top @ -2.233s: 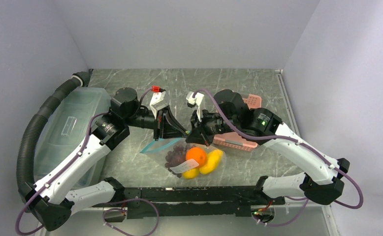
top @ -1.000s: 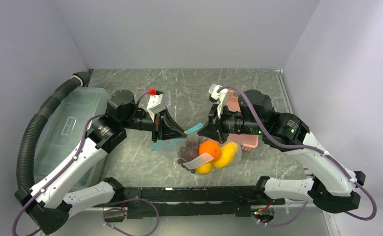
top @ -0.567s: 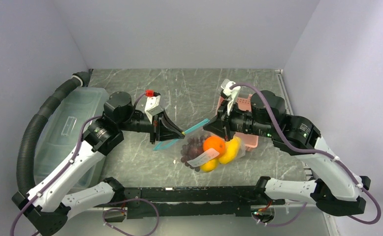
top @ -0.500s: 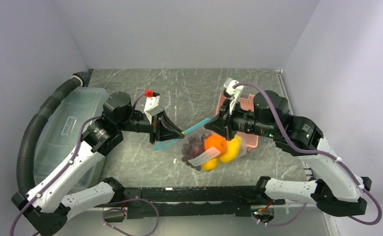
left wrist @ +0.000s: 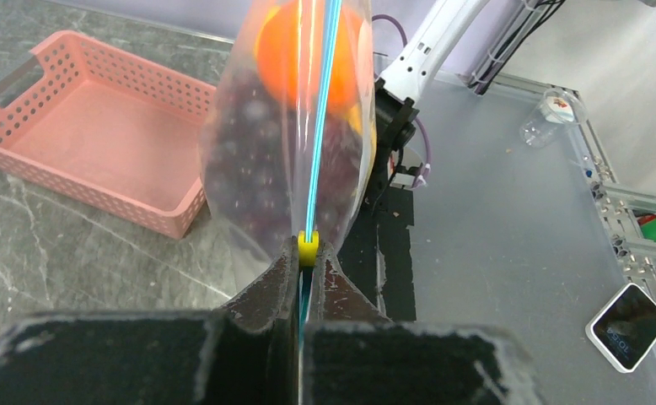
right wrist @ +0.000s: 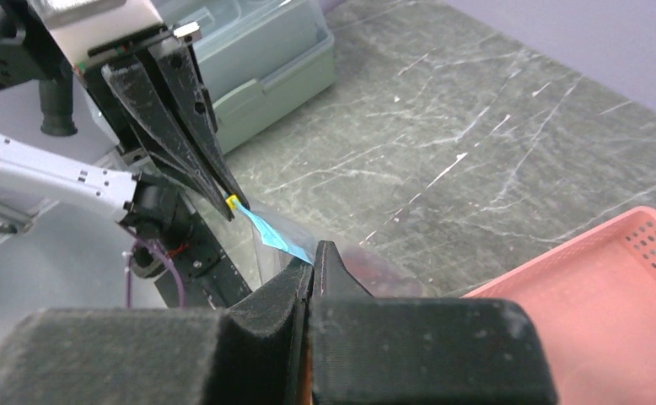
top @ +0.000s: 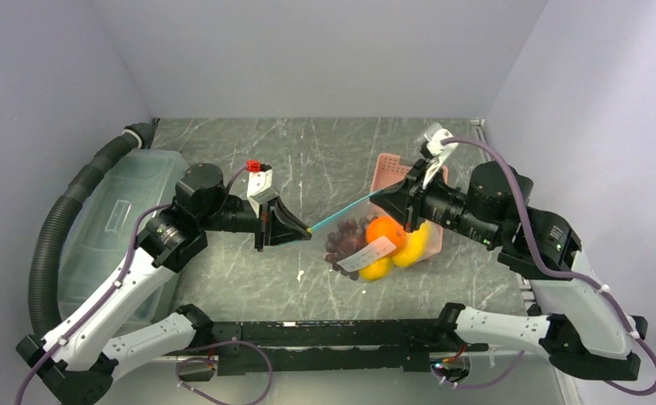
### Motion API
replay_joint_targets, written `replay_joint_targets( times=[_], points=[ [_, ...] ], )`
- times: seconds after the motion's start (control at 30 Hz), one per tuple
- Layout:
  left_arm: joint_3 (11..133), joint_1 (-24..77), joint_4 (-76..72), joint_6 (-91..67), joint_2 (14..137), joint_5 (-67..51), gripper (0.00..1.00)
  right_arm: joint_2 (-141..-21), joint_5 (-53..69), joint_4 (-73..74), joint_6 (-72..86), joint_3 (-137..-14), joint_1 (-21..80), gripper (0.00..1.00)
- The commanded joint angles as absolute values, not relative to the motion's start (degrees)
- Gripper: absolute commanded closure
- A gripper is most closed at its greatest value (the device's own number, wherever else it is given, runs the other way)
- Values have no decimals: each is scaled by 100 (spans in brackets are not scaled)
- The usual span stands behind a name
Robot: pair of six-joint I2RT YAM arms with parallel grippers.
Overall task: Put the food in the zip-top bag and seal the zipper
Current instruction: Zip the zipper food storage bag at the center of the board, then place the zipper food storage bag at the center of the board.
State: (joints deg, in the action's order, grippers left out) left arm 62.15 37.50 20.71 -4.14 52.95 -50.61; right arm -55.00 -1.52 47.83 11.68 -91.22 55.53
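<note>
Left hand [top: 307, 231], pressed together, pinches one end of the teal zipper [top: 341, 213]. The right hand [top: 386, 196], also closed, pinches the other end, and the strip is drawn straight between them. Beneath hangs the clear bag [top: 367, 254] holding the food [top: 396, 241]: grapes [top: 344, 240], orange ball [top: 384, 231], yellow pieces [top: 414, 247]. It hangs over the bench [top: 308, 152], beside the pink basket [top: 390, 169].

1. You have the bin [top: 126, 211] along the table's [top: 325, 152] left edge, with the hose [top: 55, 228] curving round its outer side.
2. The zipper [top: 341, 215] spans mid-table between the left gripper [top: 308, 232] and the right gripper [top: 389, 196], each clamped on one end.
3. The bag [top: 367, 255] hangs under the zipper, with the food [top: 384, 232] inside.
4. The basket [top: 389, 167] sits behind the bag, to your right.
</note>
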Motion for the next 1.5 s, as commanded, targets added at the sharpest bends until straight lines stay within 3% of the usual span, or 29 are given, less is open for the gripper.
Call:
replay_joint_targets(
  times=[0.0, 0.37, 0.9, 0.97, 1.13, 1.47],
  points=[
    [6050, 3733, 2914, -189, 5167, -4846, 100, -5038, -1121, 3387, 1213, -9472, 5474, 100],
    [5935, 3737, 3232, -70, 5033, -4592, 100, -4744, -1758, 2927, 1174, -9255, 5470, 100],
    [5866, 3740, 3286, 122, 5019, -4457, 99, -4708, -1775, 2778, 1116, -9099, 5476, 100],
    [5898, 3730, 3185, 63, 5039, -4472, 91, -4768, -1700, 2814, 1120, -9088, 5476, 100],
    [6161, 3735, 3182, 50, 5140, -4418, 52, -4860, -1508, 2839, 1129, -9058, 5474, 100],
    [6547, 3735, 2868, 40, 5107, -3741, 22, -5064, -1239, 3153, 1064, -9142, 5476, 100]
  ],
)
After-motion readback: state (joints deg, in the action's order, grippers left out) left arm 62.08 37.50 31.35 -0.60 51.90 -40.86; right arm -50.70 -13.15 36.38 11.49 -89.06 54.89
